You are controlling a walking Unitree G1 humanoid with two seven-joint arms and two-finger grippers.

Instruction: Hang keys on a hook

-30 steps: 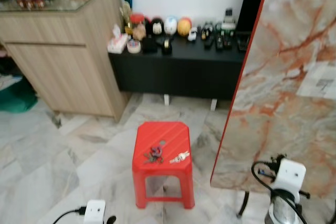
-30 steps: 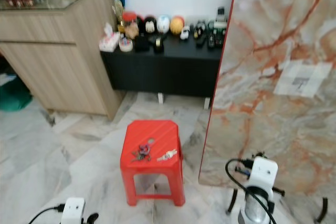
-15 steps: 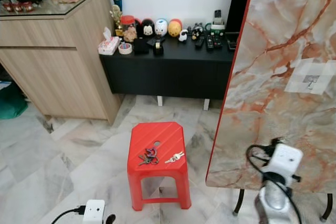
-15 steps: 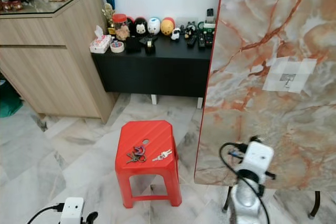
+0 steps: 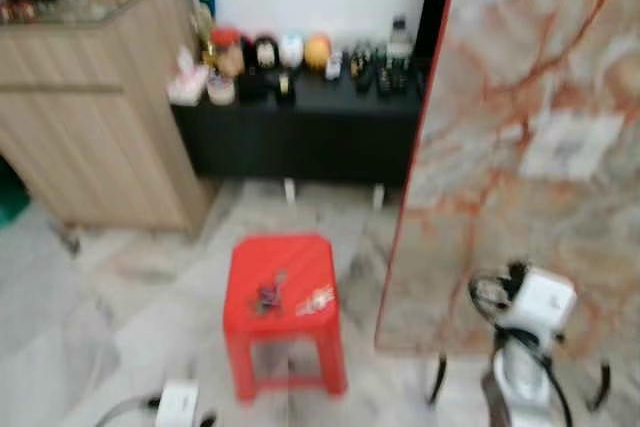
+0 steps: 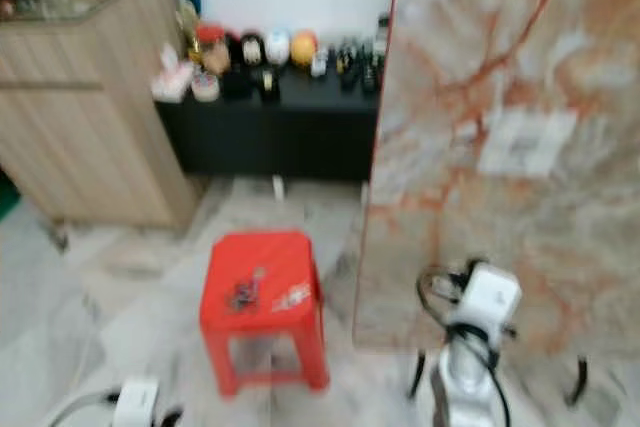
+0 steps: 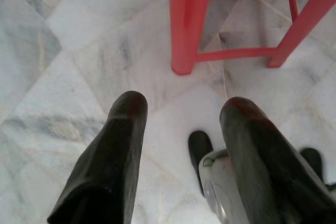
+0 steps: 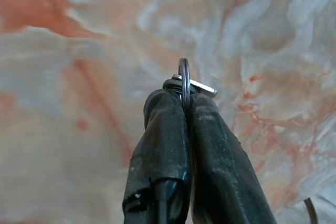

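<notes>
Right gripper, fingers pressed together, pinches a dark metal key ring before the upright orange-veined marble-patterned panel. Left gripper, fingers spread and empty, hangs above the grey marble floor beside the red plastic stool bearing two further key bunches.

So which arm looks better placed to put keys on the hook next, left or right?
The right. The right gripper is shut on a key ring and faces the upright marble board. The left gripper is open, low over the floor by the red stool.
</notes>
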